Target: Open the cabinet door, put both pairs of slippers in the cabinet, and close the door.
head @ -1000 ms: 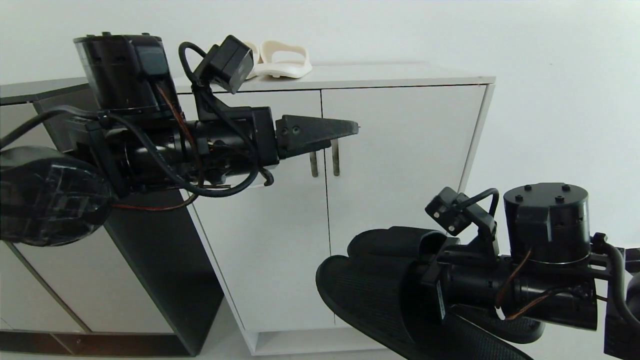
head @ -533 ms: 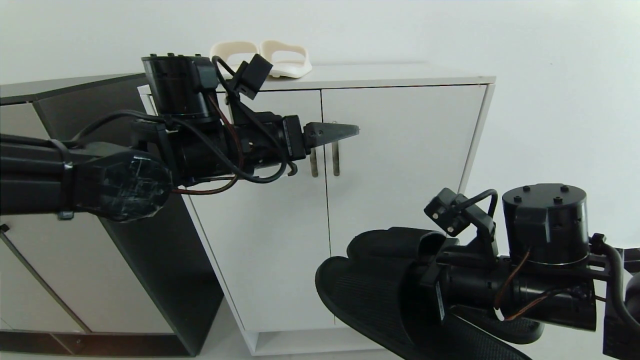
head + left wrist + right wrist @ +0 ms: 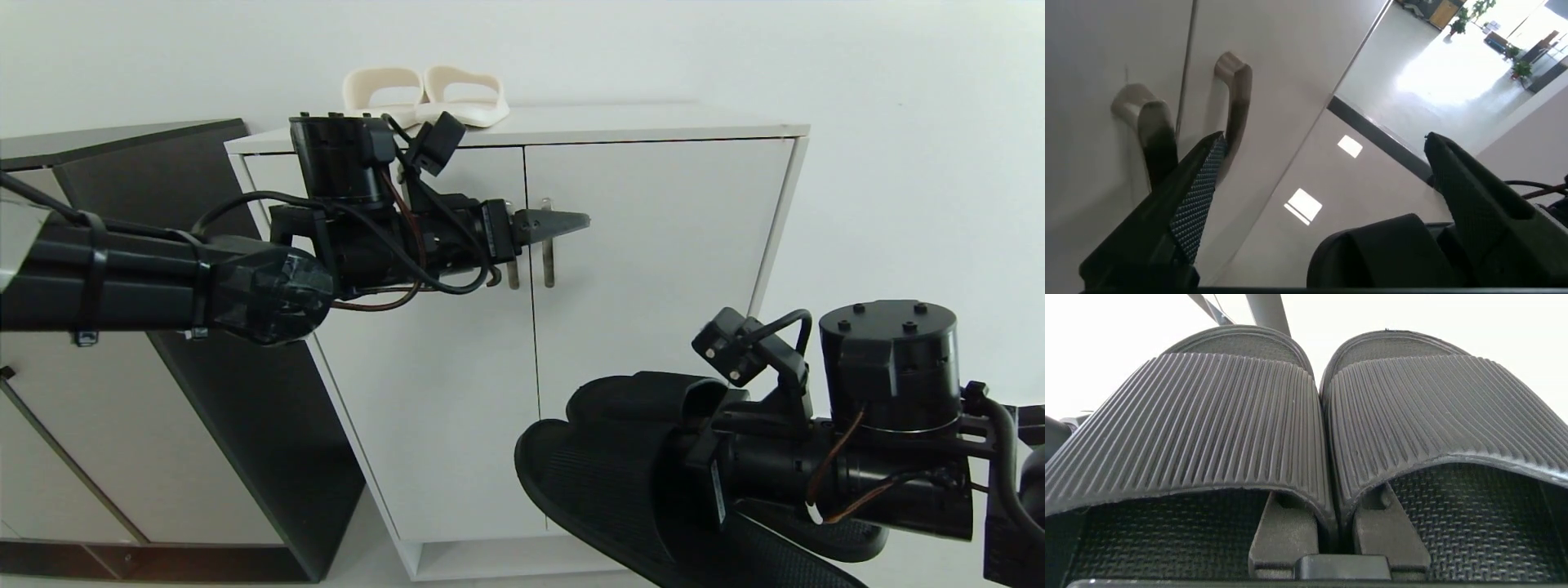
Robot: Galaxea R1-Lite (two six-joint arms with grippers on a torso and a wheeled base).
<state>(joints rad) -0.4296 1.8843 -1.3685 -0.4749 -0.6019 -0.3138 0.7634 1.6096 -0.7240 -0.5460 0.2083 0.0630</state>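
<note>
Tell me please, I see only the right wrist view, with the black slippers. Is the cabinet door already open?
Observer: No, both doors of the white cabinet are shut.
Operator: Where is the left gripper?
Observer: The left gripper is open, close by the two door handles; whether it touches them, I cannot tell.
Operator: My right gripper holds the black slippers. Where is the other pair?
Observer: The cream slippers lie on top of the cabinet.
</note>
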